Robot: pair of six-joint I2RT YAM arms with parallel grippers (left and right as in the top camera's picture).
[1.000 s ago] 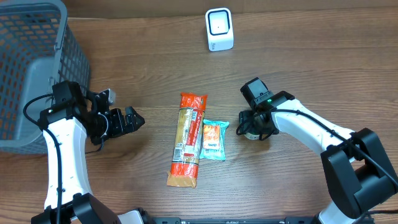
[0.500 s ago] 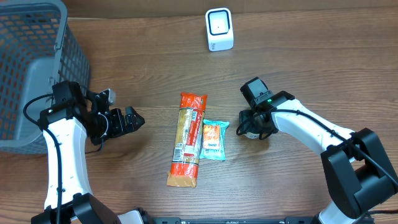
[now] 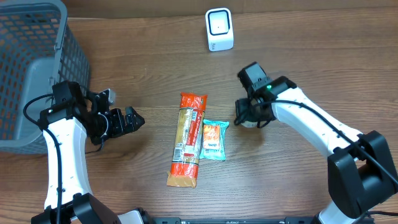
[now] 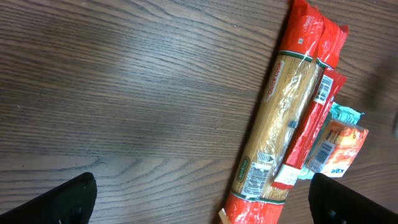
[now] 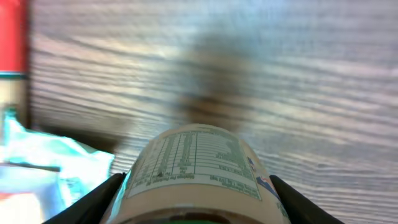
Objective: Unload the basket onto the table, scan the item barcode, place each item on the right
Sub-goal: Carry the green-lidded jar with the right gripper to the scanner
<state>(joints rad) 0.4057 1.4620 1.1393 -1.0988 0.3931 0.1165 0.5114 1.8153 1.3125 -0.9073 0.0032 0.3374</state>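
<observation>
Right arm just moved: over the last second the right tool (image 3: 247, 118) shifted a bit far and left over the bench (image 3: 323, 56). The small round container (image 5: 196, 165) went with it, so the tool is clamped on that container, one finger on each side in the wrist view. The wood under it is blurred and there's a dark shadow patch beyond the container, so I'd say it's lifted clear rather than dragging. That's a judgement; the overhead can't confirm it. So the pick looks done and the carry toward the white scanner (image 3: 219, 29) has begun. The scanner sits at the far edge, well apart from the container, up and to its left. The nutrition label faces the wrist camera and no barcode shows in any view, so it will likely need a rotate before presenting. Left tool (image 3: 129, 119) hasn't moved: fingers wide apart, holding nothing, parked left of the spaghetti pack (image 3: 188, 138), near the grey basket (image 3: 37, 37). The spaghetti pack and the small teal snack packet (image 3: 211, 140) lie side by side mid-bench, just left of the right tool.
</observation>
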